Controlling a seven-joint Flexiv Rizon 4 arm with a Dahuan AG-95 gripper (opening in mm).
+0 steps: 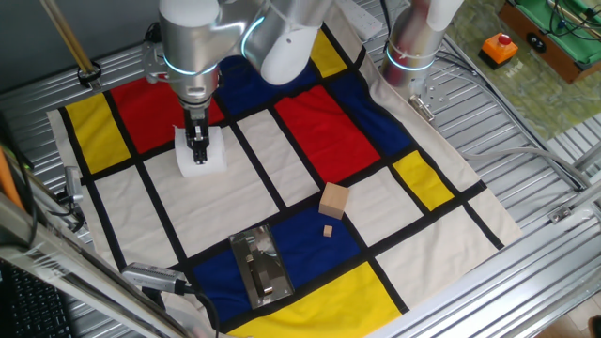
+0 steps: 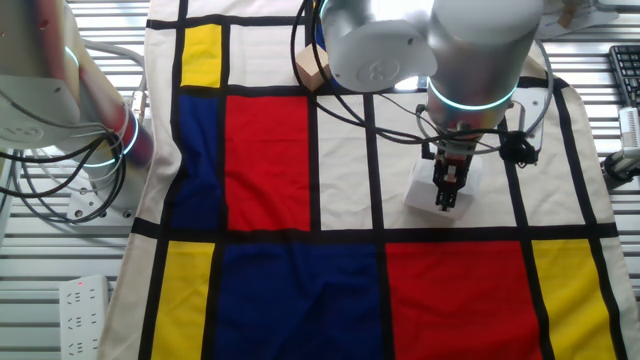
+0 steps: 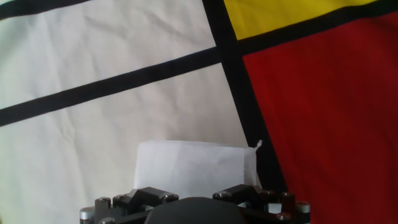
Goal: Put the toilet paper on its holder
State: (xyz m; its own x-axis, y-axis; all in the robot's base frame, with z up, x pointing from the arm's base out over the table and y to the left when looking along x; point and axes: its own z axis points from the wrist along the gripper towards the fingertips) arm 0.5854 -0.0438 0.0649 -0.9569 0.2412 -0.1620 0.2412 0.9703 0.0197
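End effector [image 1: 197, 150] on toilet paper [image 1: 208, 160]

The silver arm reaches in from 12 o'clock in one fixed view, its wrist turned straight down. The end effector [image 1: 197, 147] points vertically, its dark fingers [image 2: 446, 187] close together at the roll's top; whether they grip cannot be told.

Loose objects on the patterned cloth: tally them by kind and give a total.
White soft toilet paper roll: 1
Shiny chrome metal holder: 1
Tan wooden blocks: 2, a larger cube and a tiny piece
Total: 4
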